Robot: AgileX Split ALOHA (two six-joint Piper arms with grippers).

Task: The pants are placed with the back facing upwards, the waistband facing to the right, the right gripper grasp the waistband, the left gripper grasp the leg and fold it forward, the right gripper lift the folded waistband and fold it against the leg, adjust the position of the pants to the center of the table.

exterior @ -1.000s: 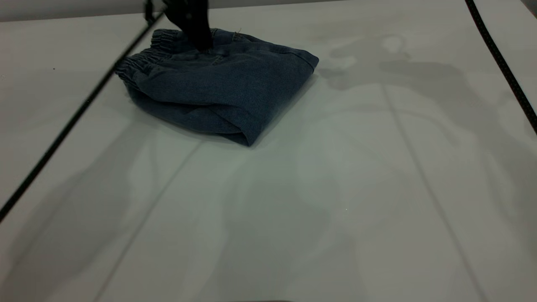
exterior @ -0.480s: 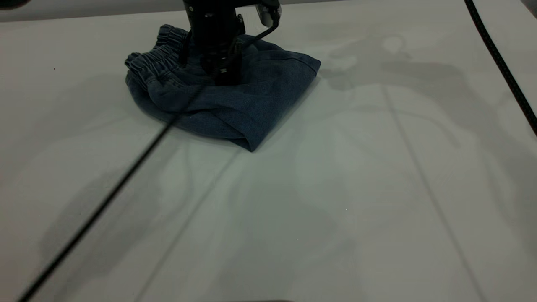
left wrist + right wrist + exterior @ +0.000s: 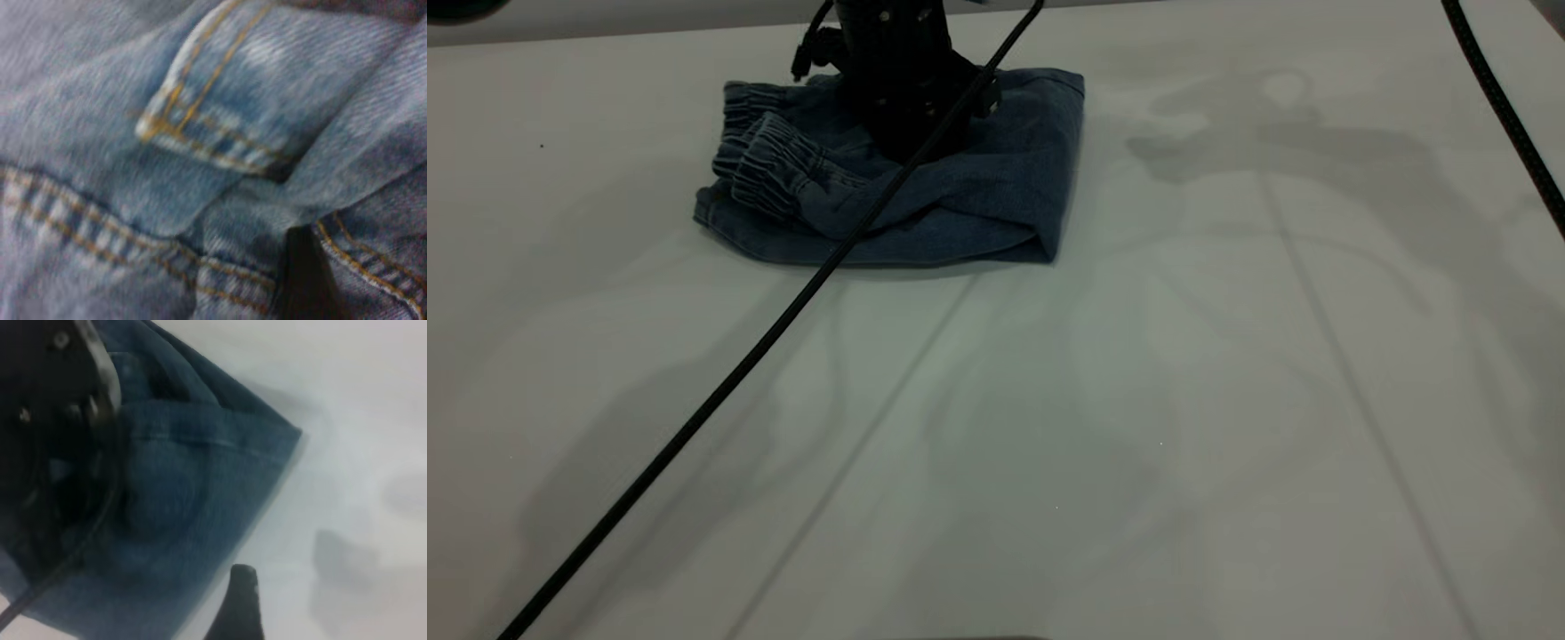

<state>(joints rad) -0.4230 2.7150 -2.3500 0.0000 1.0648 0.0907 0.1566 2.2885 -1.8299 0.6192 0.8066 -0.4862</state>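
The pants (image 3: 996,187) lie folded into a thick blue bundle at the far side of the table (image 3: 1138,400), left of its middle. The gathered waistband (image 3: 769,164) is bunched up at the bundle's left end. My left gripper (image 3: 907,142) stands on top of the bundle, pushed into the denim and shut on a fold of it. The left wrist view shows a stitched pocket corner (image 3: 220,113) and one dark finger (image 3: 303,280) buried in the cloth. The printed leg is hidden inside the fold. My right gripper (image 3: 297,617) hangs open over bare table beside the pants' edge (image 3: 220,520), out of the exterior view.
The left arm's black cable (image 3: 720,391) runs slantwise from the pants to the near left corner. Another black cable (image 3: 1507,116) crosses the far right corner. The left gripper's body (image 3: 60,440) fills one side of the right wrist view.
The left gripper has turned with the pants. The bundle has turned, its fold now square to the near edge. The waistband has bunched up more.
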